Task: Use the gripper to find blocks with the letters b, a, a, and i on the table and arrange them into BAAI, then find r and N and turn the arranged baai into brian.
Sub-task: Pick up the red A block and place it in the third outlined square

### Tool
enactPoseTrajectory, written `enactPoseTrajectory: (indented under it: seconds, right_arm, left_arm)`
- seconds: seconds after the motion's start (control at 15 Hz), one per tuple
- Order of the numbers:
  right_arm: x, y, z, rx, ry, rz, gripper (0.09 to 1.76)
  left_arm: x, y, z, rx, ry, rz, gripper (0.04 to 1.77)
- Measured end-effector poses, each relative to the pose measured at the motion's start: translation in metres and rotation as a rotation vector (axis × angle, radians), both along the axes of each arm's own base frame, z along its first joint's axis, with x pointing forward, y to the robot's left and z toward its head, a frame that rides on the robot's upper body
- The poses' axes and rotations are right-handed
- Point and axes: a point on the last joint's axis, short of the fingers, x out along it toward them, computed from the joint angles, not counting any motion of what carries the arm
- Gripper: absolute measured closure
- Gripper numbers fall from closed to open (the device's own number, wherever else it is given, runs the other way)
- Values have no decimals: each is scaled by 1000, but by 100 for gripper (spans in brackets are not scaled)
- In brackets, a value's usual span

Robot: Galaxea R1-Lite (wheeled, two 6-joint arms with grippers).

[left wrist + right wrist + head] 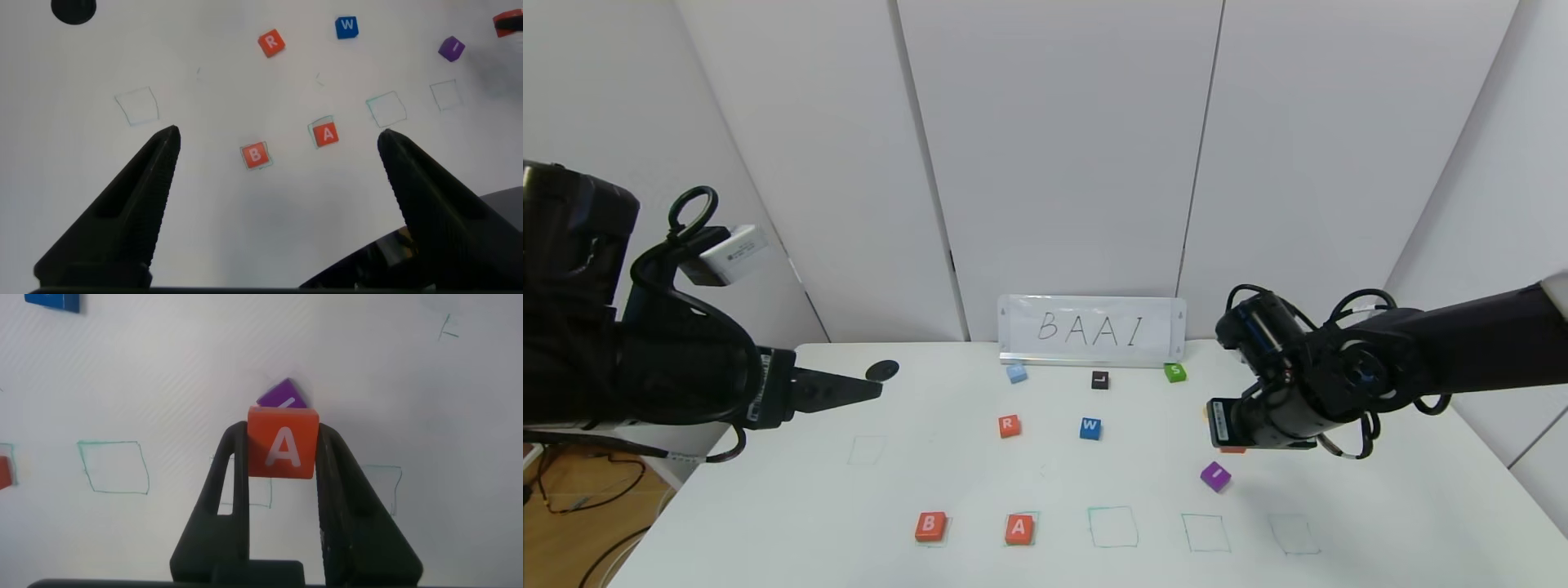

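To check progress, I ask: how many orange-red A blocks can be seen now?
2. One A block lies on the table in the second front square, beside the B block. The other A block is held in the right gripper, lifted above the table.

The table (1380, 506) is white with faint green squares drawn on it; the B block (930, 527), first A block (1018, 529), held A block (283, 443) and R block (1009, 425) are orange-red with white letters; the I block (1215, 475) is purple; the W block (1090, 428) blue; the S block (1174, 372) green; the L block (1100, 380) black; the sign (1092, 329) white with dark lettering.
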Motion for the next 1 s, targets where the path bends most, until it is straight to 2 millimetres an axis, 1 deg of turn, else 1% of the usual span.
enactPoseTrajectory:
  seconds: [0.13, 0.47, 0.87, 1.0]
  right_arm:
    - [-9, 18, 0, -4, -6, 31, 131]
    - [-25, 53, -2, 16, -5, 80, 131]
    - [-38, 97, -31, -3, 9, 45, 131]
    - [-40, 107, -37, -10, 9, 55, 131]
  left_arm:
    - [-6, 1, 1, 18, -17, -17, 9]
    - [-18, 2, 7, 27, -52, -29, 9]
    - [-27, 4, 11, 41, -86, -44, 9]
    - [-29, 4, 11, 46, -92, -48, 9]
